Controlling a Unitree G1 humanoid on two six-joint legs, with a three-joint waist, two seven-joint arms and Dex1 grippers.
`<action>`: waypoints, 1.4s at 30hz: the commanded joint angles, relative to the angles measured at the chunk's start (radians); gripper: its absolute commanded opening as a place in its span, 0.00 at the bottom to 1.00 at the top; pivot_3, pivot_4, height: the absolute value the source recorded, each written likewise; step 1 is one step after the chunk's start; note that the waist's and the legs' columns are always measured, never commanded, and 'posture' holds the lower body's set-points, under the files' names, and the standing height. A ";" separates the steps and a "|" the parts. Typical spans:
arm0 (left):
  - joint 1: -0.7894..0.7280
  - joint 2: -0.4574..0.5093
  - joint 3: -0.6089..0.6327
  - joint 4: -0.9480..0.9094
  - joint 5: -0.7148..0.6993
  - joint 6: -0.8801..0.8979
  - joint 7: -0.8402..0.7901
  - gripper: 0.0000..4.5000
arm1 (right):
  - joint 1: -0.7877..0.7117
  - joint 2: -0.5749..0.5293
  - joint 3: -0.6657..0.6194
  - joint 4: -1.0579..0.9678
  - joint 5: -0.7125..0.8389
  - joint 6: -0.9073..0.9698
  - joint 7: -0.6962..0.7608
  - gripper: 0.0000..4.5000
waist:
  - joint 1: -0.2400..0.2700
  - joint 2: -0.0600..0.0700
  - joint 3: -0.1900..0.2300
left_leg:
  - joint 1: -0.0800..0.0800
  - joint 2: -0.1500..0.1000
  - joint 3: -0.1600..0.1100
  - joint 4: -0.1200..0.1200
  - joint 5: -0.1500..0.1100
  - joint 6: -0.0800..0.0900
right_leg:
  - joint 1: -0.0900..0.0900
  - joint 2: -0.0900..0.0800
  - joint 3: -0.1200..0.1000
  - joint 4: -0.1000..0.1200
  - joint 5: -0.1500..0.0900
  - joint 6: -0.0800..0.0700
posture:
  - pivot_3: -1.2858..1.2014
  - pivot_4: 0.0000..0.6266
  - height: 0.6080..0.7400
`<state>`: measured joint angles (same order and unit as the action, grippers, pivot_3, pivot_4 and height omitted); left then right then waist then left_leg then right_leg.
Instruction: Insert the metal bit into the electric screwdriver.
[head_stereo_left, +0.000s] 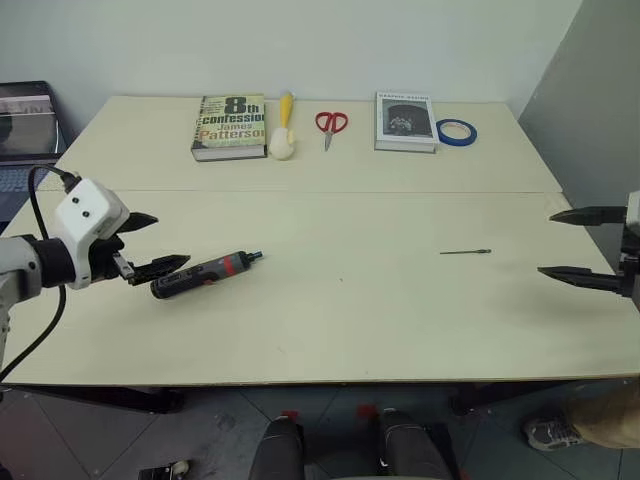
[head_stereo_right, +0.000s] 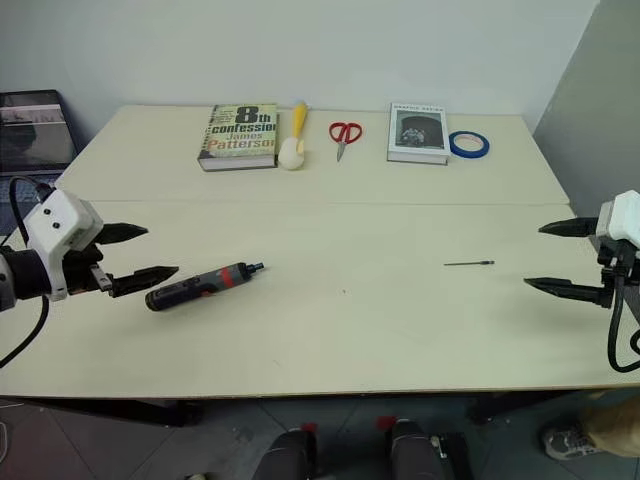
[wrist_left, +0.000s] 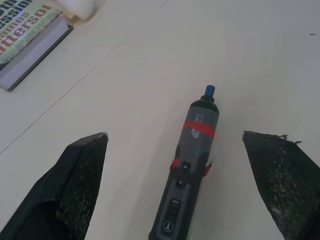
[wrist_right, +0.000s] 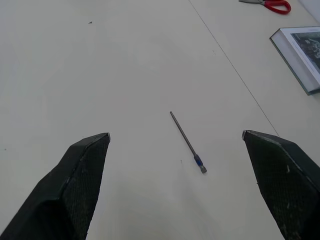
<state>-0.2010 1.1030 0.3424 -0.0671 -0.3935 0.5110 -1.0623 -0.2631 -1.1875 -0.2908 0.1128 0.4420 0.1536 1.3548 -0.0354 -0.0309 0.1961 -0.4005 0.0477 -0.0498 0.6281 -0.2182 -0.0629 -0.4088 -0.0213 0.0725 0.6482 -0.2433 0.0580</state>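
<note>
step: pre-grasp | slim black red-banded electric screwdriver (head_stereo_left: 205, 273) lies on pale counter (head_stereo_left: 350, 320), thin grey metal bit (head_stereo_left: 465, 252) well right of it | left end effector (head_stereo_left: 150, 245) beside screwdriver, right end effector (head_stereo_left: 572, 243) near bit, both wide open, empty | next: close on each

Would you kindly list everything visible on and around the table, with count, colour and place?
table: one, cream, under everything.
electric screwdriver: one, dark grey with a red band, lying near the table's left front, tip toward the centre.
metal bit: one, dark grey, lying right of centre.
paperback book: one, green-toned cover, back left.
brush: one, yellow handle, beside that book.
scissors: one pair, red handles, back centre.
second book: one, grey-white, back right.
tape roll: one, blue, right of the second book.
left gripper: black fingers, open, at the screwdriver's rear.
right gripper: black fingers, open, right of the bit.
</note>
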 joint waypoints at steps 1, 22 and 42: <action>-0.002 0.021 0.045 -0.004 -0.007 -0.013 -0.010 1.00 | -0.018 0.000 -0.012 -0.010 -0.007 -0.020 0.006 0.99 | 0.000 0.000 0.000 | 0.000 0.000 0.000 0.000 0.000 0.000 | 0.000 0.000 0.000 0.000 0.000 0.000 | 0.52 0.24 1.00; -0.171 0.035 -0.161 0.202 0.110 -0.102 -0.099 1.00 | 0.112 0.067 -0.049 -0.329 0.071 0.135 -0.093 0.99 | 0.005 0.000 0.000 | 0.000 0.000 0.000 0.001 0.000 0.000 | 0.000 0.000 0.000 0.002 0.000 0.000 | 0.52 0.24 1.00; -0.866 -0.240 -0.792 0.772 0.574 -0.175 -0.390 1.00 | -0.065 0.255 0.344 -0.903 0.220 0.690 -0.550 0.99 | 0.000 -0.003 -0.001 | -0.002 0.000 -0.003 0.002 0.000 0.000 | -0.001 0.002 0.000 0.004 0.001 0.001 | 0.52 0.24 1.00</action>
<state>-1.0345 0.8701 -0.4298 0.6693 0.1368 0.3718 -1.4393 -0.3060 -0.9433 0.0316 -0.7559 0.6606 0.8255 0.8360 -0.0358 -0.0336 0.1951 -0.4022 0.0474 -0.0531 0.6303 -0.2179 -0.0626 -0.4096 -0.0191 0.0720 0.6528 -0.2424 0.0595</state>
